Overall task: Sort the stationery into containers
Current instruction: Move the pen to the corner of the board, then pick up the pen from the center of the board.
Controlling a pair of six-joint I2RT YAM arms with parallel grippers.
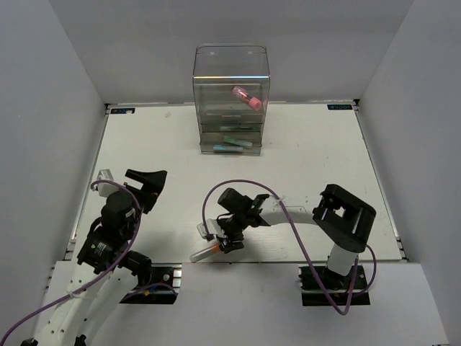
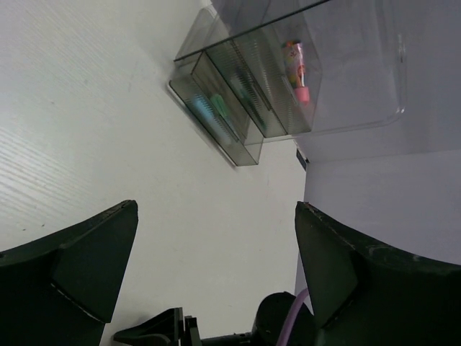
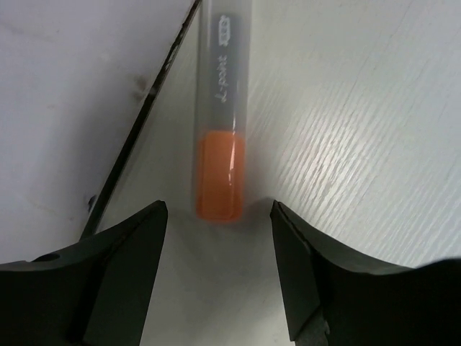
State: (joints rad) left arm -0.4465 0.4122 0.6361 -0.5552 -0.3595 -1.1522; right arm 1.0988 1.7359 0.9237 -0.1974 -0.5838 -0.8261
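The orange marker is lying just ahead of the open, empty right hand. Only the right wrist view is showing its printed lettering.

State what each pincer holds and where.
Nothing is held. The left pincer is open; the right pincer stands open at the orange end of the marker, not touching it.

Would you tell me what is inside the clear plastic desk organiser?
The organiser holds a pink tube in its upper part, greenish markers in its drawers; other contents are indistinct.
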